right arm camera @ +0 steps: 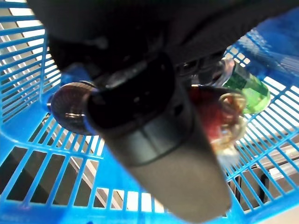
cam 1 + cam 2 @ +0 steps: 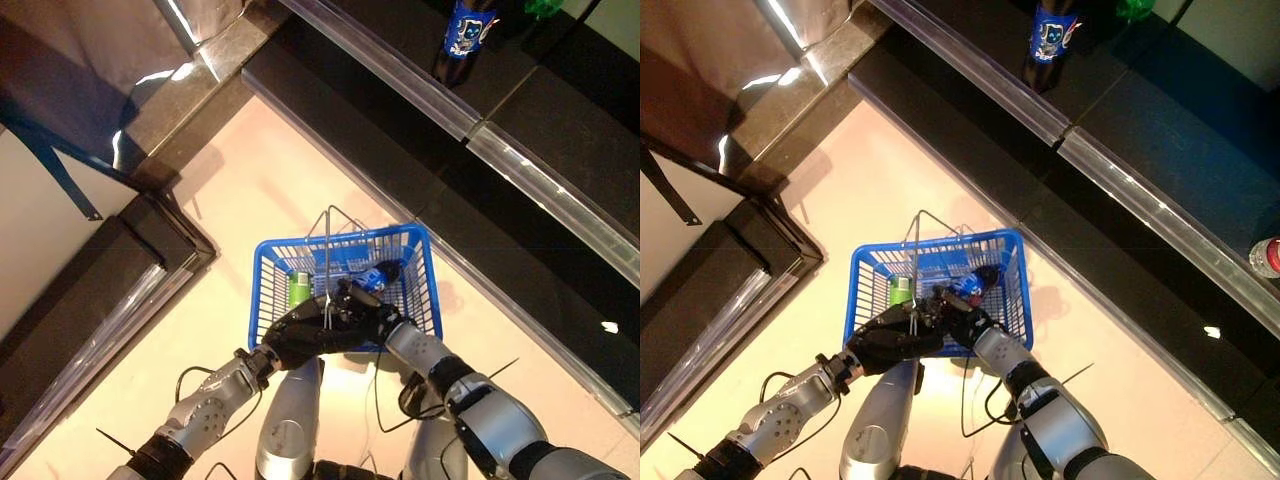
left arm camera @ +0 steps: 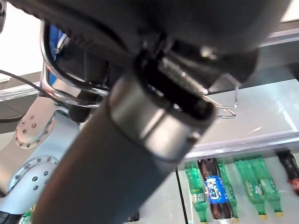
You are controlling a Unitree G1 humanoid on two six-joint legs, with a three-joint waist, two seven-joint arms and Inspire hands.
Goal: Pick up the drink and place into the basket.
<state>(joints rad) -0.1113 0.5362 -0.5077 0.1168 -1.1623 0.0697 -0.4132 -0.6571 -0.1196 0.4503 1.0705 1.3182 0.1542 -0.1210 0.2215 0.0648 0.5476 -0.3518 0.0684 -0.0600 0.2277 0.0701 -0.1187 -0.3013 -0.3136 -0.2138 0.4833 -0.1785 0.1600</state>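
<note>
The blue basket [image 2: 431,285] hangs in front of me, off the floor. My left hand [image 2: 300,337] is shut on its thin wire handles [image 2: 329,245], which also show in the left wrist view [image 3: 225,106]. My right hand [image 2: 371,318] reaches down into the basket and is opening to let go of a dark drink bottle with a blue label [image 2: 376,277]. In the right wrist view the dark drink [image 1: 70,108] lies just over the basket's blue mesh floor [image 1: 56,177]. A green bottle [image 2: 299,290] lies inside the basket at its left side and shows in the right wrist view [image 1: 252,92].
A dark shelf with a shiny rail [image 2: 420,85] runs diagonally at the upper right; a dark bottle with a blue label [image 2: 462,35] stands on it. A red-topped drink [image 2: 1265,256] sits further right. A dark counter [image 2: 90,300] stands at the left. Green and dark bottles [image 3: 212,191] line a shelf.
</note>
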